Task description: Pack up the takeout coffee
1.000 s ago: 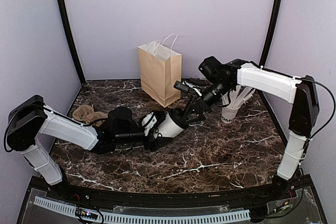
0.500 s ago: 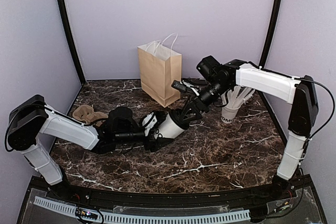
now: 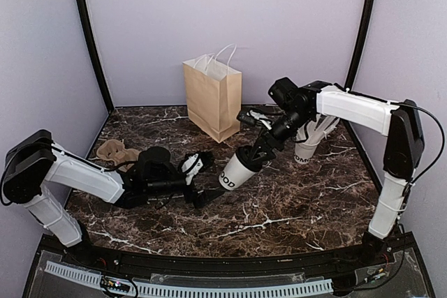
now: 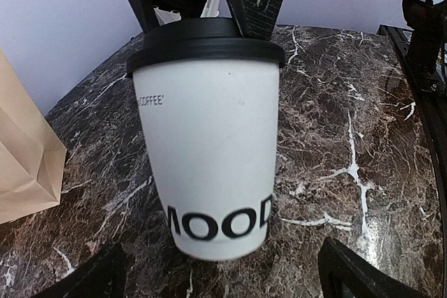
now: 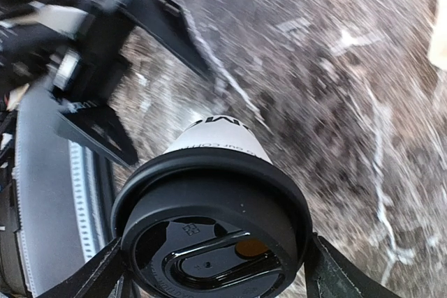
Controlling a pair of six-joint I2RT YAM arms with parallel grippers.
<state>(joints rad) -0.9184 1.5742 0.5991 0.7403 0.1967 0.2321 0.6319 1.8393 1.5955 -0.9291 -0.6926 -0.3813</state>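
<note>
the left gripper (image 3: 204, 181) has its jaws wide open either side of the base of the small white paper cup with a round black plastic lid (image 3: 232, 171), not touching it. the cup leans tilted over the dark marbled worktop (image 3: 279, 207), the right gripper (image 3: 251, 156) jaws clamped on its lid. behind stands a brown paper bag (image 3: 211, 99).

I see soft, even light from overhead, with faint shadows. My right wrist view smears the table (image 5: 335, 68) from twelve to three o'clock; the lid (image 5: 209, 242) glints. The cup (image 4: 209, 151) looks sharp.
</note>
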